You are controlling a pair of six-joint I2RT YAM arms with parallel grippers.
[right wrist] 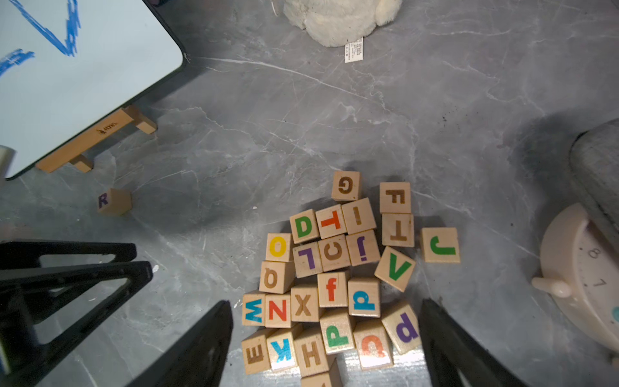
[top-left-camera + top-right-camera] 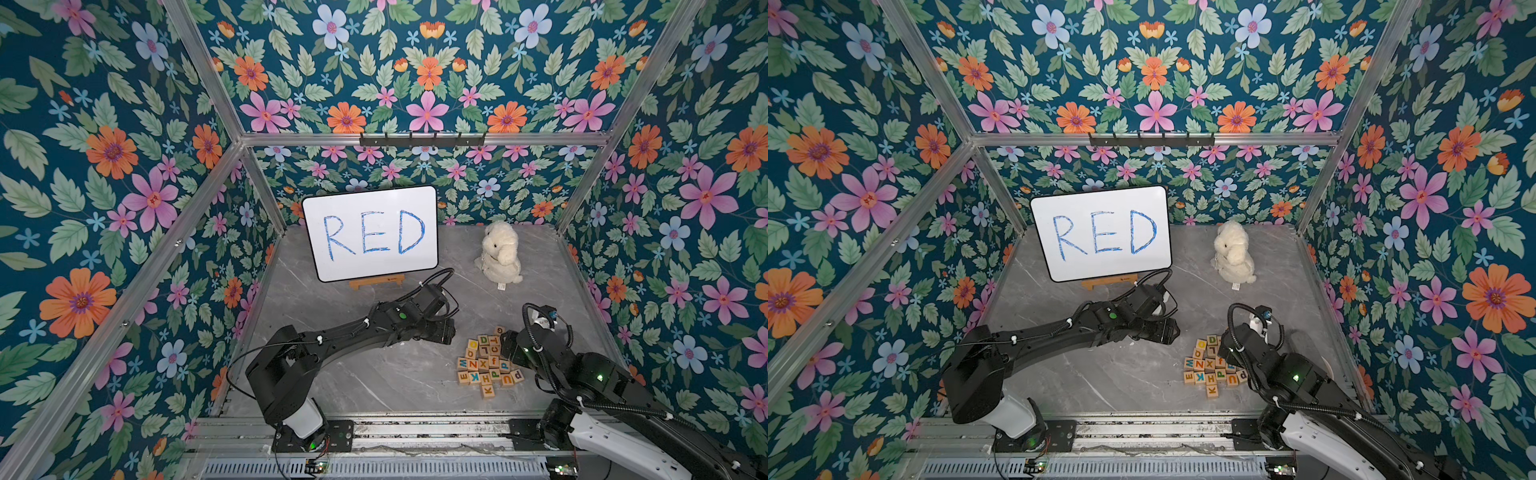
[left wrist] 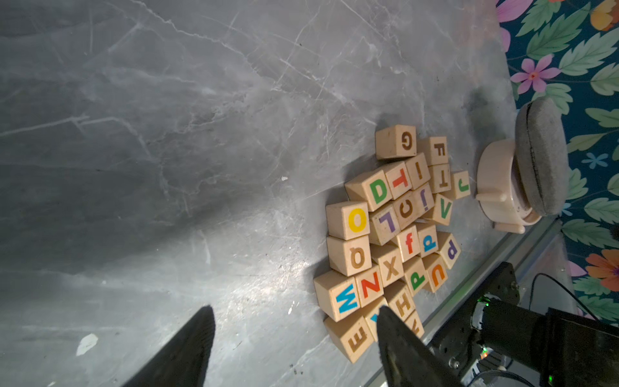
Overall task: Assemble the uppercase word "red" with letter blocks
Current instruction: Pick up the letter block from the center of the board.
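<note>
A: How will the letter blocks point(image 2: 488, 365) handle?

B: I judge them light, stiff and smooth. They are small wooden cubes that could twist or slip in a skewed pinch. They are best taken from above on 2 opposite side faces.

A: Start nearest the bases, then. What about the right gripper point(image 1: 325, 305)?

B: Its fingers are spread wide and hold nothing. It hangs above the near end of the pile, and the right wrist view shows the near rows of cubes between its fingers.

A: Which cubes matter?

B: 3 of them. The E block point(image 1: 255, 354) sits at the pile's near corner with a brown E face up, touching the K block point(image 1: 281, 350). The D block point(image 1: 303, 226), green D up, is on the pile's far side, pressed against the T block point(image 1: 331, 221). Both have neighbours tight against them, so a finger has little room. Either may need easing clear first.

A: And the left gripper point(image 3: 294, 310)?

B: Its fingers are apart and empty, over bare grey table point(image 2: 374, 386) just beside the pile's far end.

A: Where is R?

B: The R block point(image 1: 114, 201), with a purple letter, stands alone, well apart from the pile. It is towards the whiteboard point(image 2: 370, 232) that reads RED. No word is laid out yet. A white plush toy point(image 2: 498, 253) sits at the back.
</note>
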